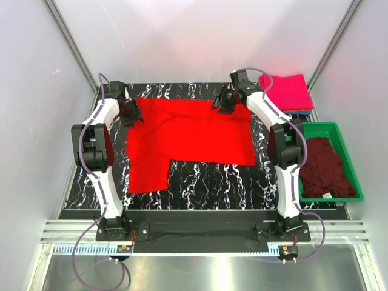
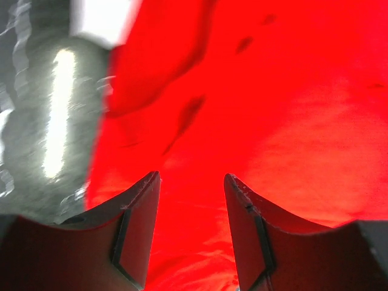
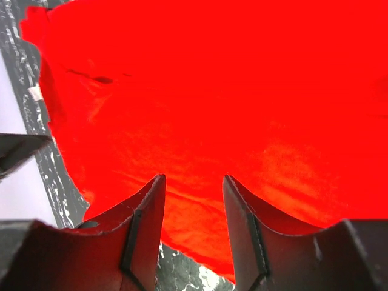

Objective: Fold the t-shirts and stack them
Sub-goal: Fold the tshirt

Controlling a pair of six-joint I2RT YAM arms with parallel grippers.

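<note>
The bright red t-shirt [image 1: 188, 136] lies spread on the black marbled table, one part hanging down at the front left. It fills the left wrist view [image 2: 273, 109] and the right wrist view [image 3: 230, 91]. My left gripper [image 1: 134, 118] is open over the shirt's far left corner, cloth under its fingers [image 2: 139, 224]. My right gripper [image 1: 219, 104] is open over the shirt's far right edge, fingers [image 3: 145, 224] apart above it. The magenta-pink t-shirt [image 1: 286, 91] lies folded at the far right. The dark maroon t-shirt [image 1: 324, 167] is crumpled in the bin.
The green plastic bin [image 1: 339, 130] stands right of the table. The pink shirt rests on blue and orange layers [image 1: 301, 113]. White enclosure walls and metal posts stand on both sides. The marbled table [image 1: 212, 179] shows bare in front of the red shirt.
</note>
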